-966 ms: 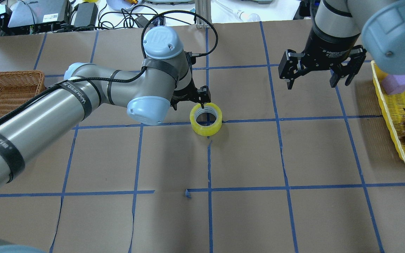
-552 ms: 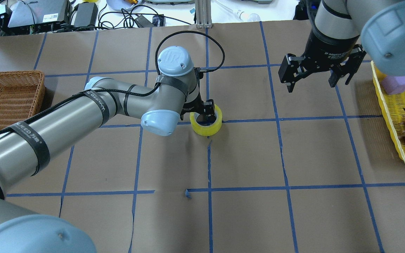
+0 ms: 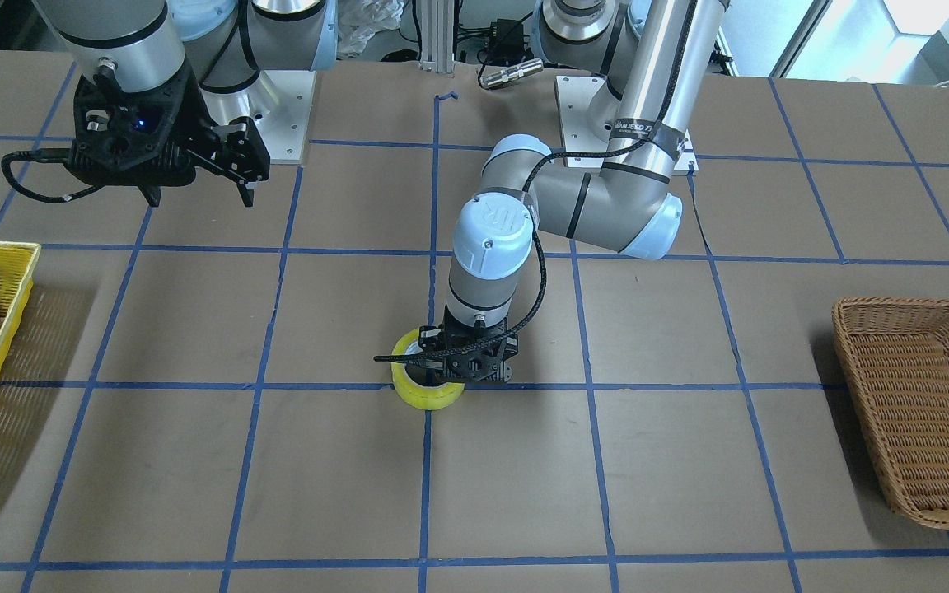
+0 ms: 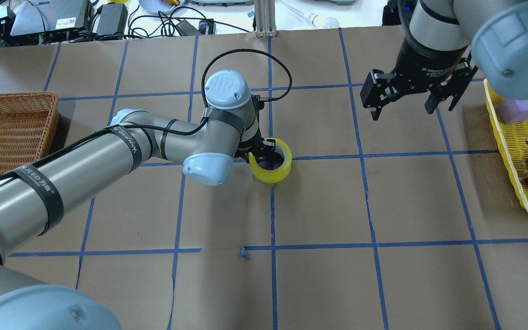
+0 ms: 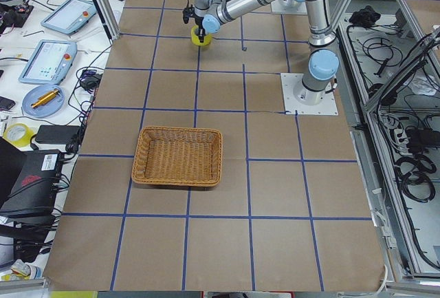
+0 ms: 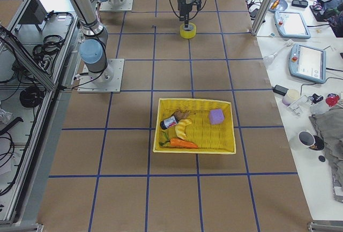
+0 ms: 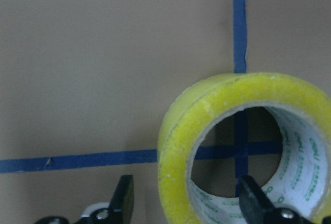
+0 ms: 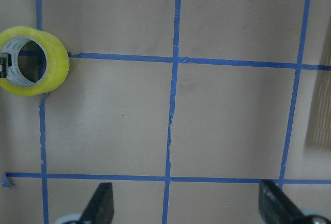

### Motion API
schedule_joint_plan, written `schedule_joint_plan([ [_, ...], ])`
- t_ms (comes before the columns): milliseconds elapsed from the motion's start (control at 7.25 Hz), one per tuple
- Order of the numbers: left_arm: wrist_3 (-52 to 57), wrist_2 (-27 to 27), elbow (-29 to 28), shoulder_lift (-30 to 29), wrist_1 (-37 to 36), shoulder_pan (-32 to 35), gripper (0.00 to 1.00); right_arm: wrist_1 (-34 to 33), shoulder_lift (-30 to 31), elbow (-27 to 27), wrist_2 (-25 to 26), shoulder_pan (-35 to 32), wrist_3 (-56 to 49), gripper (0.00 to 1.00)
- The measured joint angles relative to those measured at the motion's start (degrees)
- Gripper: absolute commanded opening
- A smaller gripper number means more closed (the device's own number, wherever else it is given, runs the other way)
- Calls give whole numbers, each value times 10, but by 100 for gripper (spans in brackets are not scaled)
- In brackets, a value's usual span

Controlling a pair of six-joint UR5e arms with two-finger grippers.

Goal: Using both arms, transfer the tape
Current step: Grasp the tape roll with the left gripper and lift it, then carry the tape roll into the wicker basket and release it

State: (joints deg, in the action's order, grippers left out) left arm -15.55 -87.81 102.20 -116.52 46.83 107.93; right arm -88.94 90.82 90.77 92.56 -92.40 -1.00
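2 open claws: left claw point(image 7: 186, 181) astride wall of tape point(image 7: 222, 87), right claw point(image 4: 402, 113) aloft with "2f adaptive" print

Yellow tape point(image 4: 268, 175), pale core with seemingly green print; blue-gridded brown table point(image 4: 420, 197).

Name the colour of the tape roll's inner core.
Whitish core with green lettering; left wrist view shows it best.
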Motion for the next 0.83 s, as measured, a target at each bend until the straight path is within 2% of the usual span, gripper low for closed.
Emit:
schedule_joint_plan([
  [138, 7, -2, -7, 13, 16, -14, 0, 0, 0, 0, 1, 1, -1, 100],
  [414, 82, -8, -39, 54, 107, -81, 0, -15, -3, 0, 6, 1, -5, 100],
  [552, 141, -12, -71, 75, 167, -140, 0, -29, -4, 1, 7, 1, -5, 100],
  [828, 256, -18, -103, 97, 220, -263, 0, -37, -5, 1, 8, 2, -6, 100],
])
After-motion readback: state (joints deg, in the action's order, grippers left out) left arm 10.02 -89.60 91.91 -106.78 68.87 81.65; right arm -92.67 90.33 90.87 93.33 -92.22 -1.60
